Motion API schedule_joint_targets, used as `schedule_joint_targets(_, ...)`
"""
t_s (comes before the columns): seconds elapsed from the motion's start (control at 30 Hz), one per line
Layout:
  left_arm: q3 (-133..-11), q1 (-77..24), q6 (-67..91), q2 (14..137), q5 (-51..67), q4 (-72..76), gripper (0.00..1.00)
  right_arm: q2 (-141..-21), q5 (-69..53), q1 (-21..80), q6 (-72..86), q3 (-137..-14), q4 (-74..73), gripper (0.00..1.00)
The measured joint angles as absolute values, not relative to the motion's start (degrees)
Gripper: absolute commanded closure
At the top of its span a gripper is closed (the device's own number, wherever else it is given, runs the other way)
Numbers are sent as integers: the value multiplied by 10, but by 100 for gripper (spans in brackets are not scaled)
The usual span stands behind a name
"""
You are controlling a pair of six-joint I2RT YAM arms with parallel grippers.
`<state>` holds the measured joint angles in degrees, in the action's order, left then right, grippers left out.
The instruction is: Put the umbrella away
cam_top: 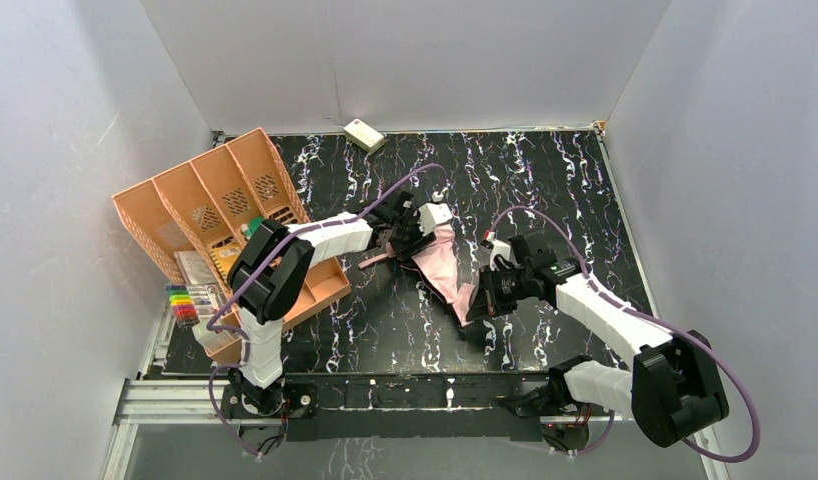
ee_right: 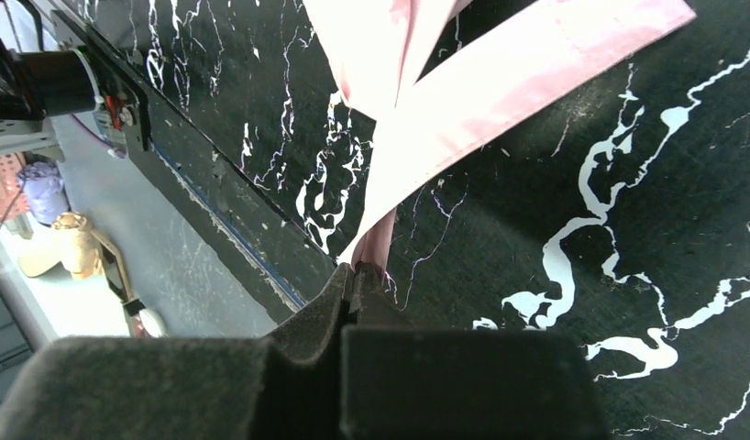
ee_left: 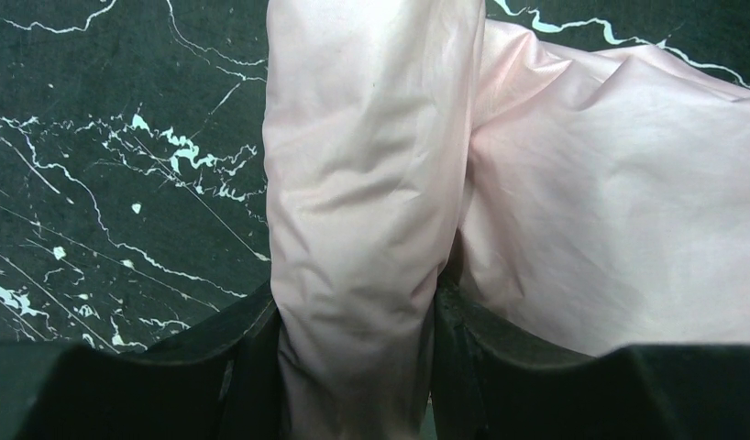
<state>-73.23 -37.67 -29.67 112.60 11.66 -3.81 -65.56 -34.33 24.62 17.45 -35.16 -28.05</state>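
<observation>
Mid-table, on the black white-veined tabletop (cam_top: 545,190): the umbrella (cam_top: 440,262), collapsed and slack, pink side up, slung between both arms from far-left to near-right. At its far-left end, the left gripper (cam_top: 413,225), clamped around a thick fold of pink fabric. In the left wrist view, a dark finger (ee_left: 248,335) on each flank of that fold, cloth creased and bunched between them, more pink billowing off to the right over the marble. At the near-right end, the right gripper (cam_top: 482,300), pressed tight on a thin edge of the cloth. In the right wrist view, fingertips (ee_right: 339,293) all but meeting, only a sliver of fabric pinched there, a flat pink band fanning up and away across the tabletop. Beside the left gripper, a thin piece sticking out to the left, too small to identify. Close by, at the left edge of the table, an orange slotted organizer (cam_top: 225,195), with a pack of coloured markers (cam_top: 185,303) just on its near side. At the far edge, by the back wall, a small cream box (cam_top: 364,134).
</observation>
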Motion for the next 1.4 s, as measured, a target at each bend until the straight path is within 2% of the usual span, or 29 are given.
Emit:
schedule_joint_targets(0.07,-733,-379,-300,1129,114,-31,100,-651,-329,260,180,-352,-282,100)
schedule_joint_targets(0.17,-737,-380,-304,1132,114,-30,100,-644,-314,280,186,-352,-281,89)
schedule_joint_targets(0.33,-740,-379,-314,1139,95,-13,100,-613,-299,290,196,-355,-307,64)
schedule_joint_targets(0.63,-738,-372,-331,1141,56,9,100,-582,-288,294,198,-372,-343,55)
schedule_joint_targets(0.77,-733,-373,-336,1141,52,18,100,-557,-216,294,213,-389,-357,54)
schedule_joint_targets(0.93,-724,-375,-339,1139,49,31,100,-524,-152,294,229,-390,-293,55)
schedule_joint_targets(1.03,-720,-379,-341,1138,40,38,100,-572,-132,294,232,-390,-233,60)
schedule_joint_targets(1.17,-716,-385,-344,1136,29,43,100,-708,-138,289,225,-391,-134,69)
schedule_joint_targets(1.2,-716,-385,-345,1136,27,44,100,-753,-143,286,222,-395,-118,77)
schedule_joint_targets(1.23,-716,-387,-345,1136,24,45,100,-799,-152,285,221,-401,-111,79)
schedule_joint_targets(1.4,-716,-389,-350,1136,14,45,100,-821,-137,287,262,-397,-130,87)
